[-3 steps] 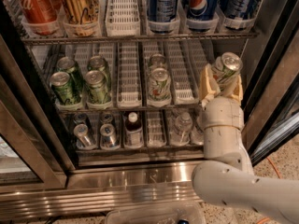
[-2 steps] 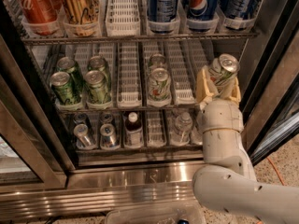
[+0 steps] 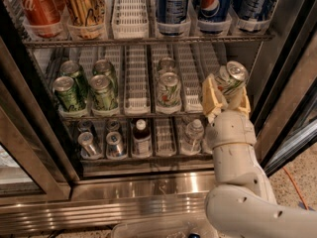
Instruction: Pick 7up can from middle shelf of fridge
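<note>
My gripper (image 3: 227,95) is at the right end of the middle shelf (image 3: 136,90), its tan fingers (image 3: 210,97) closed around the 7up can (image 3: 230,78), a pale silver can with green lettering that is tilted to the right. The can is held in front of the shelf's right lanes, above the white arm (image 3: 233,148). Another whitish can with a swirl (image 3: 169,89) stands in a middle lane, with a second one behind it. Dark green cans (image 3: 86,86) fill the left lanes. The fridge (image 3: 148,182) is open, with its steel base below.
The top rack holds red, gold (image 3: 84,4) and blue Pepsi cans (image 3: 213,1). The bottom rack holds small cans and bottles (image 3: 141,138). Dark door frames stand at left (image 3: 29,123) and right (image 3: 287,93). An orange cable (image 3: 292,187) lies on the floor at right.
The gripper with the 7up can has moved slightly left, out from the shelf, and the can has tilted a little more.
</note>
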Robot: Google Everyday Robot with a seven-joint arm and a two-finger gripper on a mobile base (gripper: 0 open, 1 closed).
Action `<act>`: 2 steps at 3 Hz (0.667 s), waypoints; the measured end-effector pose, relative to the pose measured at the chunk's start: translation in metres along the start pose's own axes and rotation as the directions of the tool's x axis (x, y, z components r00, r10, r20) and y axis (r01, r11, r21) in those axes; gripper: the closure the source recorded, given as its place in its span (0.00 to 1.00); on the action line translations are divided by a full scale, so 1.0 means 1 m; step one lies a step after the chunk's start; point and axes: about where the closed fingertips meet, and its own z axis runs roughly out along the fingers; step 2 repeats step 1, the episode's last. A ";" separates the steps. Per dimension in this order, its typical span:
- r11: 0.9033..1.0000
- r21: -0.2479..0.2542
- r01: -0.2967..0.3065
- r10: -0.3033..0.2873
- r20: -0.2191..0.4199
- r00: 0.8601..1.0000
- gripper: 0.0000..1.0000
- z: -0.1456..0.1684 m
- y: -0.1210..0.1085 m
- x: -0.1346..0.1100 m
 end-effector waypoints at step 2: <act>0.999 -0.038 -0.031 0.030 -0.029 0.999 1.00 -0.007 0.011 0.003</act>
